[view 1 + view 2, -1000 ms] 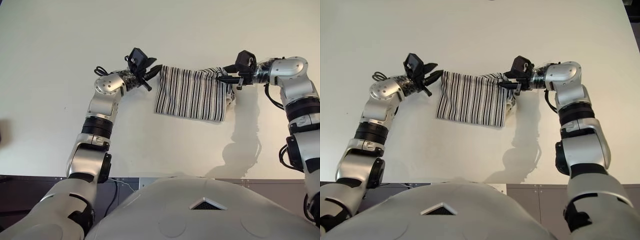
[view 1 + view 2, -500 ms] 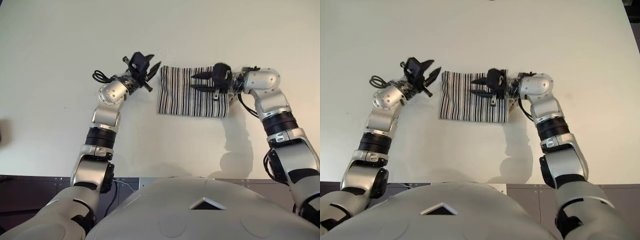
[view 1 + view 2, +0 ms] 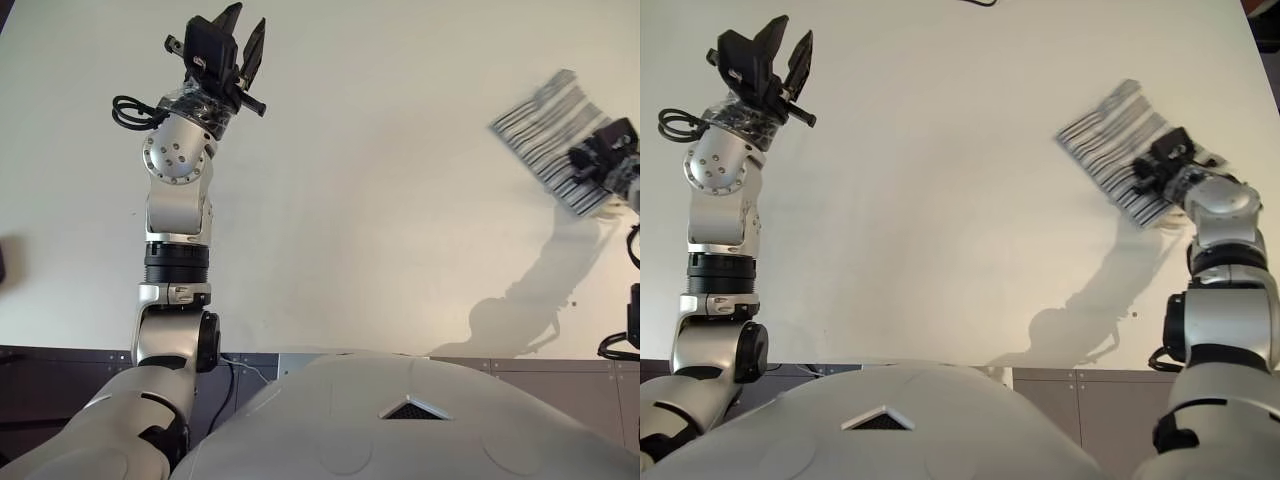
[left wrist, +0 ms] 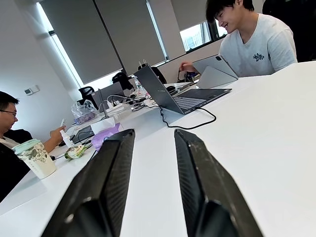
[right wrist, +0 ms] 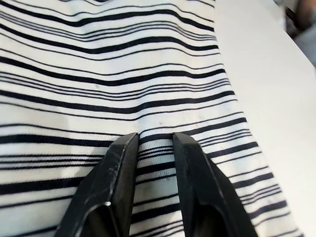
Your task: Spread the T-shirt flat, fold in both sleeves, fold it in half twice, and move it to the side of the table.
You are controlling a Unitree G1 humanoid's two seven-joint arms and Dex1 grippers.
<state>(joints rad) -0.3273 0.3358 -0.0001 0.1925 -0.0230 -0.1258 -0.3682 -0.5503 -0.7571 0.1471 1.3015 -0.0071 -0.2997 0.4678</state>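
White worktop [image 3: 380, 200] all across, pale and plain from the near edge to the far side. Farther along it, seen from the left wrist: an open laptop [image 4: 177, 91] with a dark cable [image 4: 195, 121] trailing over the surface, a patterned cup [image 4: 33, 159] standing off to one side, grey blinds over the windows behind. At the far left, held high above the surface: left pincer [image 3: 246, 22], pointing up and away, dark fingers [image 4: 106, 187] spread apart, nothing between them and touching nothing. Over at the far right: T-shirt [image 3: 545, 125], white with thin dark stripes, folded into a compact rectangle and turned at an angle, one corner pointing toward the far side. Pressed down on and pushed along at its near right edge by the right pincer [image 3: 600, 158], fingertips [image 5: 123, 148] a little apart and pressing on the striped cloth, nothing clamped between them. The cloth rests on the surface. Well apart from the left pincer, with nearly the whole width of the surface between the two.
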